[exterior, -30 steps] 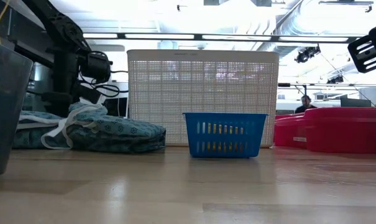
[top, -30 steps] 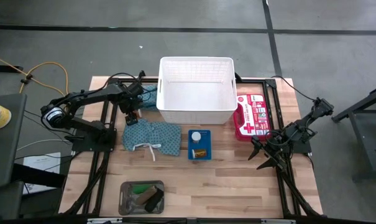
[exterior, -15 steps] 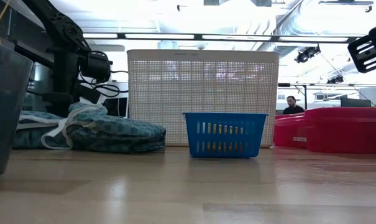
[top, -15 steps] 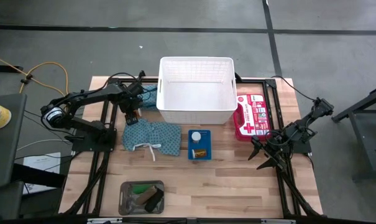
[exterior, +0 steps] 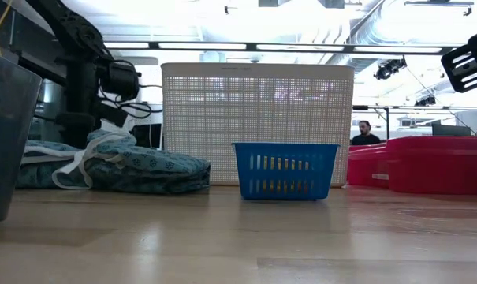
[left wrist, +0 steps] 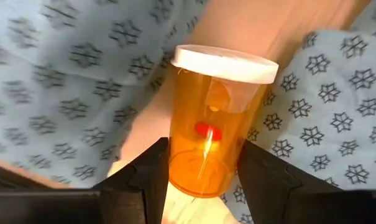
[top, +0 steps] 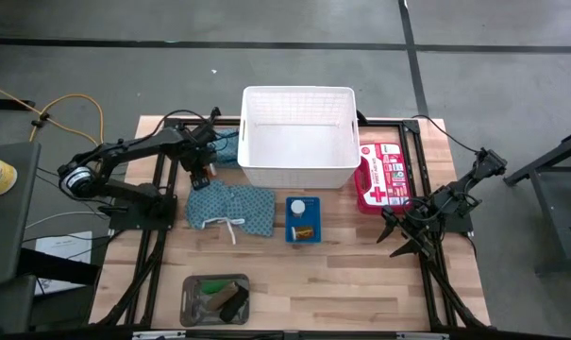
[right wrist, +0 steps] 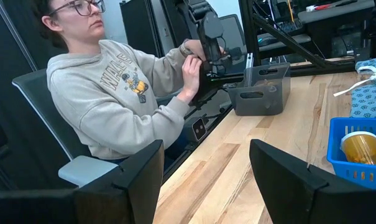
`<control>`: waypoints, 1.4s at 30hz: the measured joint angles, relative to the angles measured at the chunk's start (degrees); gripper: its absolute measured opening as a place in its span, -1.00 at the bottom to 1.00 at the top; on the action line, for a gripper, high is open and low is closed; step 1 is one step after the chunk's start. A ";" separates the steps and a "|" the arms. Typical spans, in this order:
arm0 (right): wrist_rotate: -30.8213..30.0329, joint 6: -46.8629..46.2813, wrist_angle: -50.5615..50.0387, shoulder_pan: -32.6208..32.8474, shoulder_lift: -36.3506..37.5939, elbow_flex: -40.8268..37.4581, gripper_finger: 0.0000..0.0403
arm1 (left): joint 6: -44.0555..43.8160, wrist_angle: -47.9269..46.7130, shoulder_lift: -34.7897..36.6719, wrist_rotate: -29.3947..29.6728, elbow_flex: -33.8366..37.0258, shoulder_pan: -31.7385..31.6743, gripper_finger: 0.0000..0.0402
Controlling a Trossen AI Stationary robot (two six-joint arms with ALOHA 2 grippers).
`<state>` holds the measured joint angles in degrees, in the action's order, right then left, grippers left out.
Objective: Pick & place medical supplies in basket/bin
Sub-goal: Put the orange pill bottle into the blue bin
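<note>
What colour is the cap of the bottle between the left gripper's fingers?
White, on an orange bottle; the left wrist view shows it best.

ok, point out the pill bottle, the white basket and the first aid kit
pill bottle (left wrist: 215, 124), left wrist view, on its orange body
white basket (top: 297, 175), high view, on its near wall
first aid kit (top: 383, 177), high view, on its red lid

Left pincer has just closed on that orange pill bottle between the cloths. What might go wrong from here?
The left pincer grips the orange pill bottle only near its base, so it may tip or slip on lifting. Patterned cloth lies close on both sides and could snag. The white basket wall stands near; a low carry may hit it.
</note>
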<state>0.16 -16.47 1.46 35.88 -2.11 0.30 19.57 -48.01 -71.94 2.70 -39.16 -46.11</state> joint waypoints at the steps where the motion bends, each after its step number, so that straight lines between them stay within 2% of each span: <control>1: 0.02 0.00 0.02 0.00 0.00 -0.02 0.12 | -0.17 -0.02 0.89 0.02 0.00 0.00 -0.20; 14: 0.02 0.00 0.02 0.00 0.00 -0.02 0.12 | -1.79 -0.08 19.38 -1.33 -0.04 0.21 -0.20; 18: 0.00 0.00 0.02 0.00 0.01 -0.01 0.12 | -3.01 -0.70 22.34 -1.37 -0.04 1.47 -0.20; 24: 0.00 0.00 0.02 0.00 0.01 -0.01 0.12 | -4.22 -1.09 23.18 -1.77 -0.04 4.73 -0.20; 30: 0.01 0.00 0.02 0.00 0.01 0.00 0.12 | -4.45 -1.11 23.19 -2.40 -0.04 11.79 -0.20; 42: 0.02 0.00 0.02 0.00 0.00 -0.02 0.12 | -4.65 -1.11 23.19 -2.40 -0.09 32.02 -0.20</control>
<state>0.19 -16.47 1.48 35.88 -2.11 0.27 14.91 -49.12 -48.75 0.30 -39.24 -14.09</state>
